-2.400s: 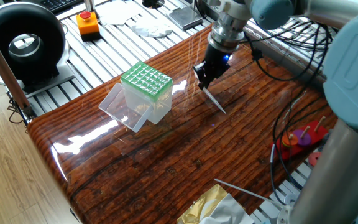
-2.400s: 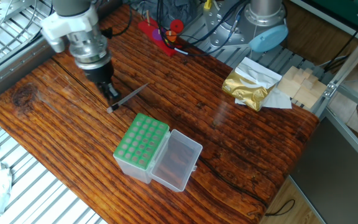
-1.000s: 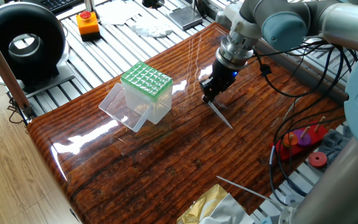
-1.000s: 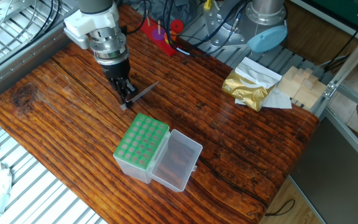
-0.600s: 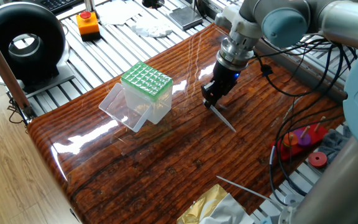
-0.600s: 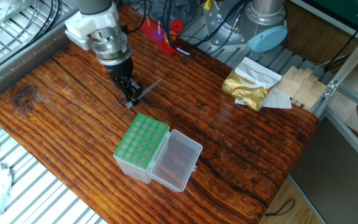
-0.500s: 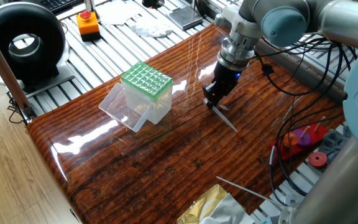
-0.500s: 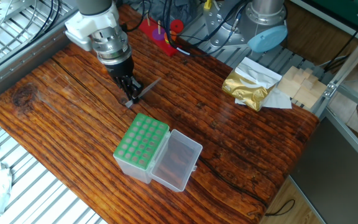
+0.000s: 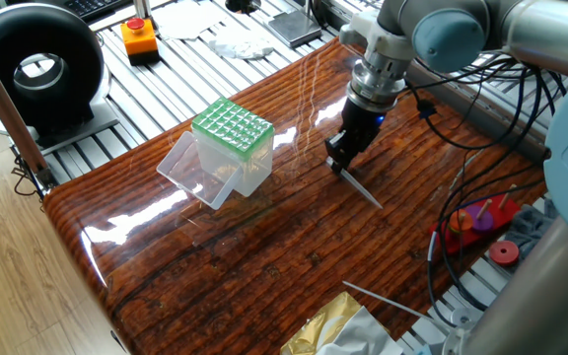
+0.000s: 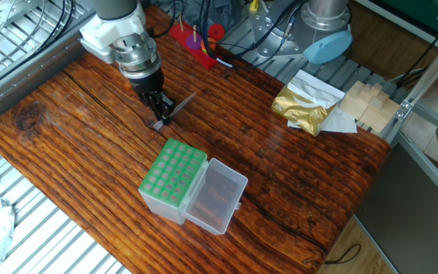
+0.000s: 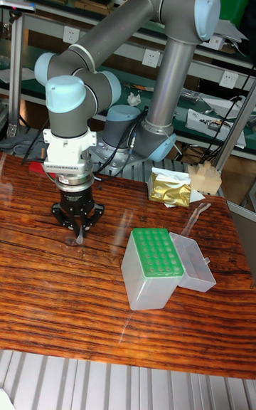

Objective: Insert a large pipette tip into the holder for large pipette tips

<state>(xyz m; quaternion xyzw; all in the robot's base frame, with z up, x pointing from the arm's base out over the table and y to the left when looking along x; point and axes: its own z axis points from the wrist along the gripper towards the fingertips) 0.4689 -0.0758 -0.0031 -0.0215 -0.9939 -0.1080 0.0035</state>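
The large pipette tip, a thin translucent cone, slants down from my gripper with its point near the wooden tabletop. The gripper is shut on the tip's wide end. In the other fixed view the large pipette tip sticks out sideways from the gripper. In the tall view the gripper hangs just above the table. The holder for large pipette tips, a clear box with a green grid top, stands a short way to the left. The holder has its clear lid swung open.
A thin cable-tie end sticks out near the front right edge beside a gold foil bag. A red base with pegs and cables sit at the right. An orange button and a black round device stand beyond the table.
The gripper has carried the tip a short way across the table, ending nearer the holder in the other fixed view. The holder has stayed put.
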